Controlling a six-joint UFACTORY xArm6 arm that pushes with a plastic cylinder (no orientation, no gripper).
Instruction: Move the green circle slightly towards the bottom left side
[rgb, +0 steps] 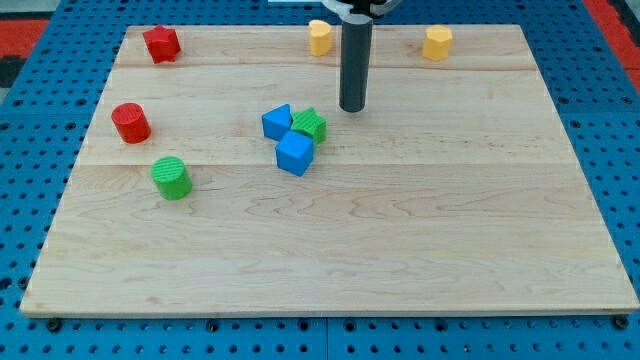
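Note:
The green circle (171, 177), a short green cylinder, stands on the wooden board (400, 240) at the view's left, below the middle. My tip (352, 108) is at the lower end of the dark rod, in the upper middle of the board. It is far to the right of and above the green circle, not touching it. The tip is just to the right of and above a second green block (310, 124), with a small gap between them.
A blue triangular block (277, 122) and a blue cube (294, 153) touch the second green block. A red cylinder (130, 122) stands above and left of the green circle. A red star-like block (160, 43) and two yellow blocks (319, 37) (436, 42) line the top edge.

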